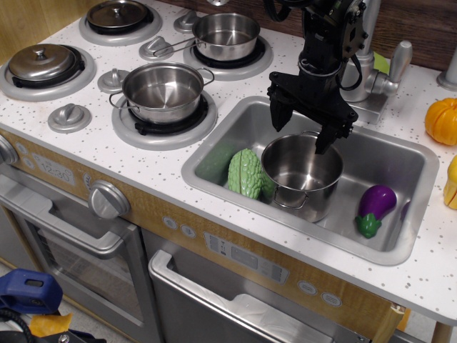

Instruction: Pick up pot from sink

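The pot [301, 175] is a deep shiny steel cylinder with small wire loop handles. It stands upright in the sink [214, 153], a wide silver basin with a raised rim. My black gripper [303, 127] hangs just above the pot's far rim with its fingers spread apart, open and empty. One finger [278, 114] is left of the pot's far edge, the other finger [325, 136] is over the pot's far-right rim.
A green bumpy vegetable [245, 174] lies against the pot's left side. A purple eggplant [375, 208] lies at its right. The faucet [371, 71] stands behind the sink. A wider steel pot [163, 91] and a saucepan [226, 36] sit on burners at left. A pumpkin [443, 120] sits at right.
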`<state>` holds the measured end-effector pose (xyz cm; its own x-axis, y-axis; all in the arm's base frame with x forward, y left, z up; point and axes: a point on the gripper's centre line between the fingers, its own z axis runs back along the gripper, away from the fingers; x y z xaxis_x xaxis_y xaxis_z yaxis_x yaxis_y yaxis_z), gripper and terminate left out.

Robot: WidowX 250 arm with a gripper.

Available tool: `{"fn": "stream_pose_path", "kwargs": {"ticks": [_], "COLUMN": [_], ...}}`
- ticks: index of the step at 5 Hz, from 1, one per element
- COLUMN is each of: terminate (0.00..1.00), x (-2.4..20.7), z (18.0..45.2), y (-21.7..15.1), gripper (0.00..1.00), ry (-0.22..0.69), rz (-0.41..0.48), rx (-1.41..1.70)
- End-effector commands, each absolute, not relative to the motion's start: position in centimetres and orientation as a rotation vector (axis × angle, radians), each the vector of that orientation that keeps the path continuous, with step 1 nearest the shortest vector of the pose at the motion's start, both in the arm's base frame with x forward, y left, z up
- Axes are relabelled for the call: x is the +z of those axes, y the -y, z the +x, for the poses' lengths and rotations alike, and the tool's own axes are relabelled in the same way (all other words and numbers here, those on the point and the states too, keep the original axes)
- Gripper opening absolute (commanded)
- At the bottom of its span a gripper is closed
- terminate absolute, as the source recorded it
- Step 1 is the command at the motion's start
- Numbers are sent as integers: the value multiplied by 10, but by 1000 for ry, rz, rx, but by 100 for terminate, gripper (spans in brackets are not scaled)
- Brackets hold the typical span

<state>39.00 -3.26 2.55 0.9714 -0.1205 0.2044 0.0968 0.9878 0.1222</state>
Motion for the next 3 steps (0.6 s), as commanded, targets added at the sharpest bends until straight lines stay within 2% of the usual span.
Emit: {"fn": "stream_pose_path", "kwargs": {"ticks": [1,3], "terminate": [0,0], "x": [25,45], "z": [390,395], "y": [33,53], "gripper": [100,100], "ry": [213,206], "rz": [112,85], "rx": [-110,-56]}}
